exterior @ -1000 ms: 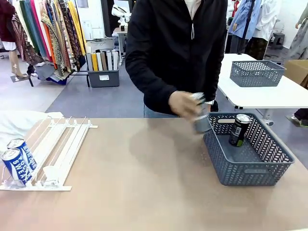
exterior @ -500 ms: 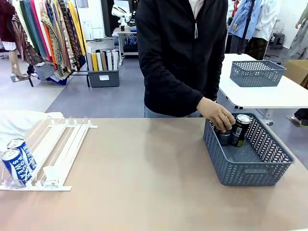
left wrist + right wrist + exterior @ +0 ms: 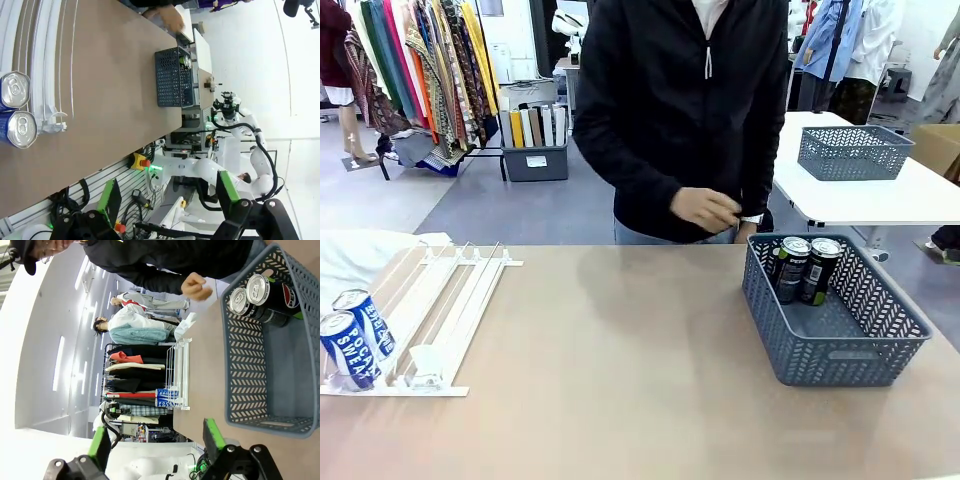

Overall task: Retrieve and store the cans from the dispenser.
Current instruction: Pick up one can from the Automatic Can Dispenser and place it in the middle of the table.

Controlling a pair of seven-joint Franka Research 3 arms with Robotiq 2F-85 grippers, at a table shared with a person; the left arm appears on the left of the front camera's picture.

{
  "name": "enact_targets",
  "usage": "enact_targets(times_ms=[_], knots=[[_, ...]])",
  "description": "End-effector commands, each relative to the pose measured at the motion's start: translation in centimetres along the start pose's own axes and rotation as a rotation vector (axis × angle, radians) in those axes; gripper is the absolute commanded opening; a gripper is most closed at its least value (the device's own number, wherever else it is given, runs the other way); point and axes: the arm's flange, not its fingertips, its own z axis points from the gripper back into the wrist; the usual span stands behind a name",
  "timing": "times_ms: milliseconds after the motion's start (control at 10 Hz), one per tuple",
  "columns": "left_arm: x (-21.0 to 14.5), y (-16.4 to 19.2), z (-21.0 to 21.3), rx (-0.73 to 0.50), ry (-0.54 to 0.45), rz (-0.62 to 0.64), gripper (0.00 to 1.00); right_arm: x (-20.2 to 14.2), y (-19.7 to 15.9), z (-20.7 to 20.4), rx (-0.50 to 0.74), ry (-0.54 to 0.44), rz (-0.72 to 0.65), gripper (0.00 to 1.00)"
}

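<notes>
- Since half a second ago the person's hand has come out of the grey basket and now hangs empty at centre frame. A second black can stands upright against the first black can at the basket's far end, right of frame.
- Two blue cans lie one behind the other at the stopper end of the dispenser, lower left of frame. By my reading these are left to fetch.
- Left gripper is spread wide with nothing between its pads, and the right gripper is likewise wide and empty.
- To do the next fetch well, take the front can and lift it up over the stoppers rather than dragging it. The can behind will probably roll down after it.
- Bare tabletop lies between dispenser and basket, giving free passage. The basket's near half is open floor, so clear its rim when lowering. The dispenser sits close to the table's lower-left edge.
</notes>
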Motion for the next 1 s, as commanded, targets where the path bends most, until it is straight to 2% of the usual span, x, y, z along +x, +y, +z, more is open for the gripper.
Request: enact_targets(times_ms=[0,100,200,300,400,500,700,800,900], knots=[[0.0,-0.1,-0.1,-0.022,-0.007,-0.010,1.00,0.1,0.3,0.0,0.011,0.000,0.009,1.00],[0.0,0.0,0.0,0.000,0.000,0.000,1.00,0.1,0.3,0.0,0.011,0.000,0.009,1.00],[-0.5,-0.8,0.0,0.074,0.002,-0.067,1.00,0.1,0.3,0.0,0.011,0.000,0.009,1.00],[-0.8,-1.5,-0.5,0.309,-0.012,-0.051,1.00,0.1,0.3,0.0,0.011,0.000,0.009,1.00],[-1.2,-2.5,-1.3,0.616,-0.002,-0.116,1.00,0.1,0.3,0.0,0.011,0.000,0.009,1.00],[-2.3,-3.5,-2.3,0.786,0.051,-0.214,1.00,0.1,0.3,0.0,0.011,0.000,0.009,1.00],[-2.7,-5.1,-5.0,1.074,0.034,-0.234,1.00,0.1,0.3,0.0,0.011,0.000,0.009,1.00],[-2.4,-5.6,-6.1,1.173,0.039,-0.261,1.00,0.1,0.3,0.0,0.011,0.000,0.009,1.00],[-1.8,-6.1,-6.9,1.168,0.014,-0.261,1.00,0.1,0.3,0.0,0.011,0.000,0.009,1.00]])
